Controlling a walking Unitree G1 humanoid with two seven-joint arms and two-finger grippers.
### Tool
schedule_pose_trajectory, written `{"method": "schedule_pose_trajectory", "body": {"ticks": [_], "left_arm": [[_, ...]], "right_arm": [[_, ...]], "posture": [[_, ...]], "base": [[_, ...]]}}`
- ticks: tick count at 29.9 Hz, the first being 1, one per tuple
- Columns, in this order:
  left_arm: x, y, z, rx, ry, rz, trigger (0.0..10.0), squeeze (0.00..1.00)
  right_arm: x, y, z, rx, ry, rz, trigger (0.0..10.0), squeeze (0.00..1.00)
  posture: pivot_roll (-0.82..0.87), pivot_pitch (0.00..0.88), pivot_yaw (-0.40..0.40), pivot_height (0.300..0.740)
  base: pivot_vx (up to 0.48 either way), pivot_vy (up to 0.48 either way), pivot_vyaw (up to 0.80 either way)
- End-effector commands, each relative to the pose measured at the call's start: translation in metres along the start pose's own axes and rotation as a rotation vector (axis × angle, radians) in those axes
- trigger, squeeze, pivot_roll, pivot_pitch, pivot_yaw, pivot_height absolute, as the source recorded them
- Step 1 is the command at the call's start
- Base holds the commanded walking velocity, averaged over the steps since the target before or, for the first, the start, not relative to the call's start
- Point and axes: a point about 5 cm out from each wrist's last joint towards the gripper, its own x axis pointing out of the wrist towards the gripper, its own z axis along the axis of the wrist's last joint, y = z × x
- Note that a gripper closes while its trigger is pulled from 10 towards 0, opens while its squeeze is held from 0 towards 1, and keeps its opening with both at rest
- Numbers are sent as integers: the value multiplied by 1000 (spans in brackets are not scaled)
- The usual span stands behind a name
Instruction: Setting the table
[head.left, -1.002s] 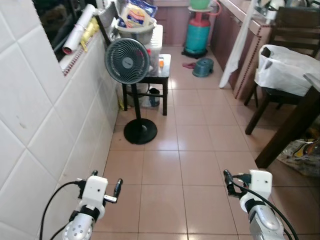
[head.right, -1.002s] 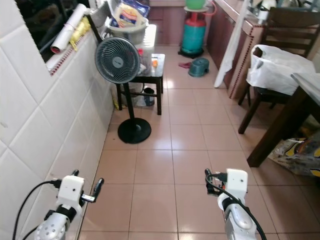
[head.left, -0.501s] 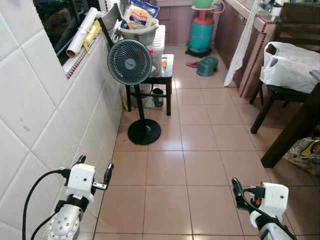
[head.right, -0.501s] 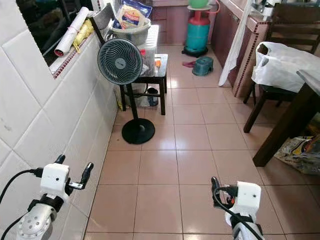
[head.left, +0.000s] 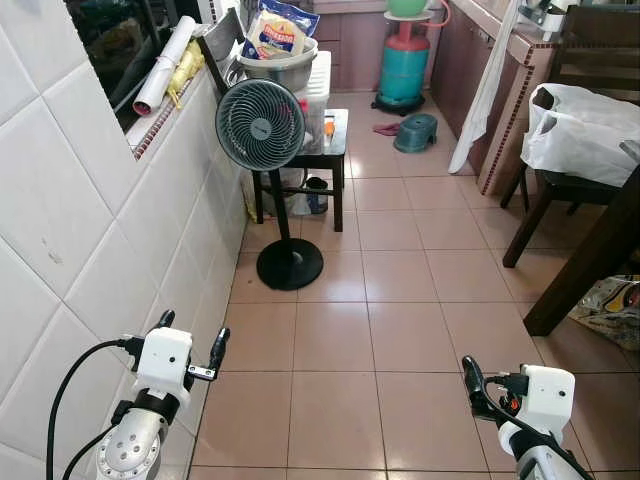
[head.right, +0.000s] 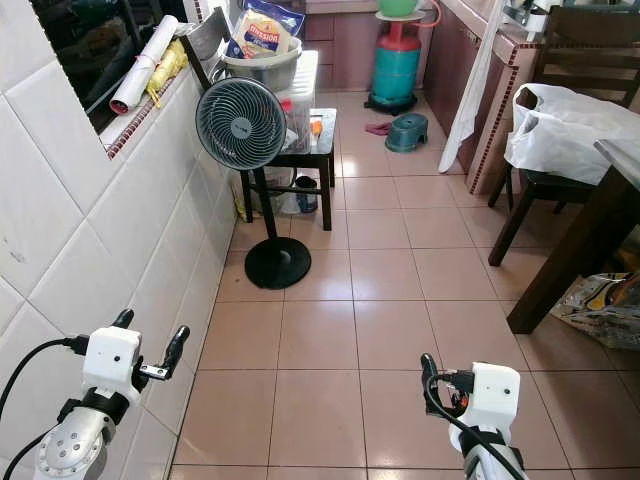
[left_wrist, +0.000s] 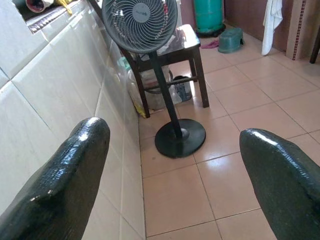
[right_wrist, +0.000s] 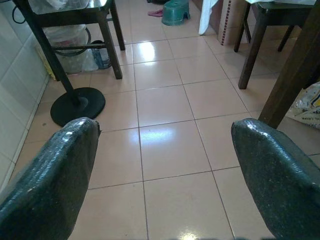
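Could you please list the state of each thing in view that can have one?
left gripper: open, empty, held low near the tiled wall.
right gripper: open, empty, over the floor.
pedestal fan: upright on its round base.
gas cylinder: upright.
white plastic bag: slumped on a chair seat.

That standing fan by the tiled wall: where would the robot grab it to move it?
Probably the thin upright pole between the fan head and its round base, approached from the open floor side; the wall and stool block the others.
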Motion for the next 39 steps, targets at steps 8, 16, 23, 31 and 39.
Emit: {"method": "schedule_pose_trajectory", "body": {"ticks": [8,16,23,31,39], "left_arm": [[-1,2,1,2,3,3,10000,0],[-1,2,1,2,3,3,10000,0],[-1,2,1,2,3,3,10000,0],[-1,2,1,2,3,3,10000,0],[-1,2,1,2,3,3,10000,0]], "right_arm": [[0,0,2,-3,-4,4,10000,0],[0,0,2,-3,-4,4,10000,0],[0,0,2,-3,-4,4,10000,0],[0,0,2,-3,-4,4,10000,0],[0,0,2,-3,-4,4,10000,0]], "posture": [[35,0,56,740],[35,0,56,740],[35,0,56,740],[35,0,56,740],[35,0,56,740]], "base": [[0,0,0],[0,0,0],[0,0,0],[0,0,0],[0,0,0]]}}
